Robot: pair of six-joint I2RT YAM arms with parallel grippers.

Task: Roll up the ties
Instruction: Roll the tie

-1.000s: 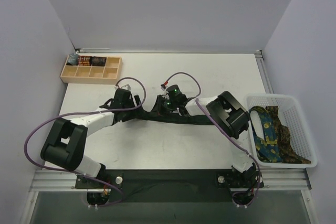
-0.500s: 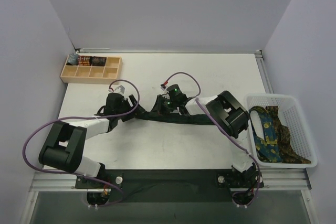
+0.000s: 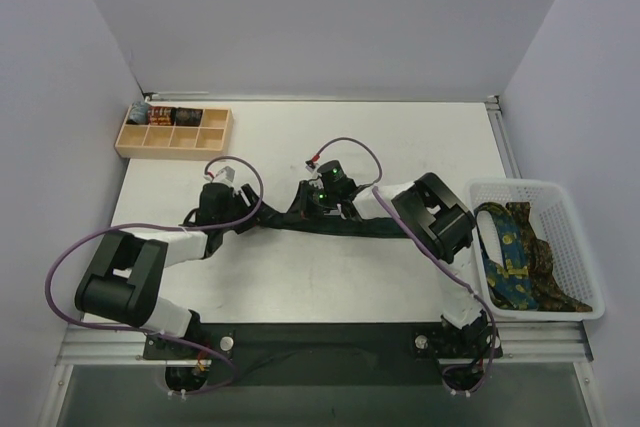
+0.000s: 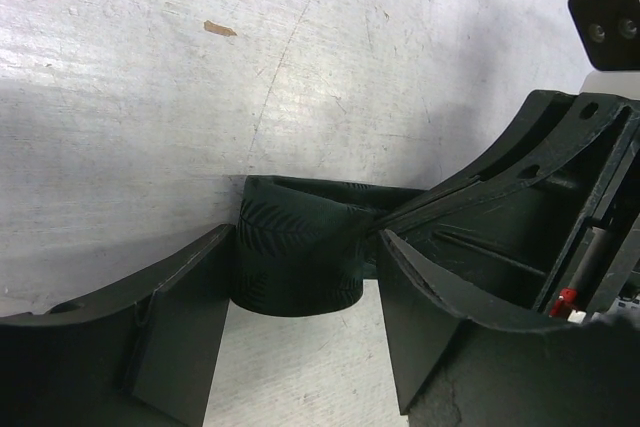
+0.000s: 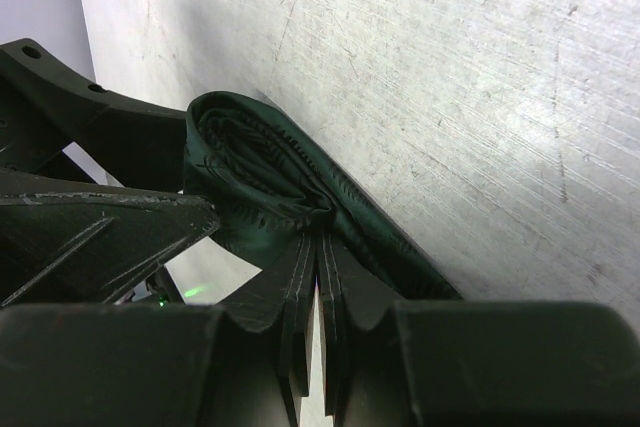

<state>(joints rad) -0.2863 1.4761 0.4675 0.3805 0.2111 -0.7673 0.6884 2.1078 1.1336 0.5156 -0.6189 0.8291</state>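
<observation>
A dark green tie with a leaf pattern lies across the middle of the table (image 3: 275,222), one end wound into a roll (image 4: 300,259). My right gripper (image 5: 318,239) is shut on the layers of that roll (image 5: 255,172); in the top view it sits at mid-table (image 3: 322,197). My left gripper (image 4: 305,332) is open, and the roll sits at its fingertips (image 4: 190,317), close to both inner faces. Seen from above, the left gripper (image 3: 218,209) is just left of the right one. Whether the left fingers touch the roll is unclear.
A white basket (image 3: 540,192) at the right edge holds a blue tie with yellow pattern (image 3: 508,247) and a brown patterned tie (image 3: 548,272). A wooden compartment box (image 3: 172,140) with small rolls in its back row stands at the far left. Purple cables (image 3: 350,145) loop over both arms.
My left gripper has turned a little in place and its jaws have narrowed a little round the roll. The right gripper has stayed shut in place.
</observation>
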